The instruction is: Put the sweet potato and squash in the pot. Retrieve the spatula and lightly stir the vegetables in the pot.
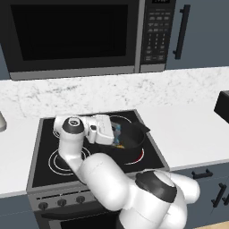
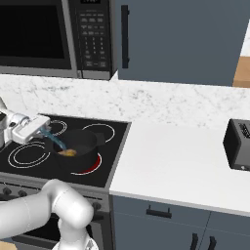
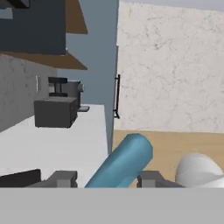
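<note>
Spatula [image 3: 124, 160] handle between end effector [image 3: 106, 178] fingers, grip uncertain; blade end angled down into pot [image 2: 78, 146] beside vegetables [image 2: 69, 153].

1. I see a black glass stovetop [image 1: 47, 134] with white burner rings, set into a white counter [image 2: 171, 161].
2. A round black pot with short flat handles [image 2: 83, 146] sits on the front right burner, whose ring glows red beneath it.
3. Small orange-yellow vegetable lumps [image 2: 69, 153] lie inside the pot.
4. On the counter to the right of the stove, well apart from the pot, stands a dark boxy toaster [image 2: 239, 144].
5. A white speckled stone backsplash [image 1: 116, 89] rises behind the counter.
</note>
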You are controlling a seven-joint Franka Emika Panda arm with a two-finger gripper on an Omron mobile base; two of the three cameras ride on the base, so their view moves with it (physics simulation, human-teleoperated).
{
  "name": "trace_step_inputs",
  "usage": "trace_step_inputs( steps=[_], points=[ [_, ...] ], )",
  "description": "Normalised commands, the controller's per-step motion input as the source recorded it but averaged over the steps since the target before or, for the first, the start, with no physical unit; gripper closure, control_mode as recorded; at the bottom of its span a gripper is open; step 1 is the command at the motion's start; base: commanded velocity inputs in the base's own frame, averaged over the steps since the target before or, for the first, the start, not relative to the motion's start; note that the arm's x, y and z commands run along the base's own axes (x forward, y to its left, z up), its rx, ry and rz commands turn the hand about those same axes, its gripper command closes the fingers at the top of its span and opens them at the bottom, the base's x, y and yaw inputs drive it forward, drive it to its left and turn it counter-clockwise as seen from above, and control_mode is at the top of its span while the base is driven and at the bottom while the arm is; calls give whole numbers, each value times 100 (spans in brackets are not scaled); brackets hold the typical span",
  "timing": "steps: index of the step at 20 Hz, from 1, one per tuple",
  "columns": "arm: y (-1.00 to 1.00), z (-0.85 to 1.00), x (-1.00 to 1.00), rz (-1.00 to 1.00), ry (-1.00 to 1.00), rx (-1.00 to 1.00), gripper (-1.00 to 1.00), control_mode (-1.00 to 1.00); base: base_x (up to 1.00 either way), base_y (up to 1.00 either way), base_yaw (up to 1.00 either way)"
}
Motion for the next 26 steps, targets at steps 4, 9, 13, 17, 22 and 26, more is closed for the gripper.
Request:
trace_step_inputs(
  steps=[4, 9, 13, 17, 22, 26],
  points=[
    [-11, -1, 7, -10, 21, 11, 100, -100, 0, 0, 0],
    [-46, -50, 44, -8, 16, 0, 100, -100, 0, 0, 0],
    [-61, -80, 58, -5, 11, -2, 100, -100, 0, 0, 0],
    [-71, -25, 26, -6, 0, -5, 100, -100, 0, 0, 0],
    [-23, 27, -7, -3, 1, 4, 100, -100, 0, 0, 0],
    [54, 71, -16, 0, 7, 15, 100, -100, 0, 0, 0]
  ],
)
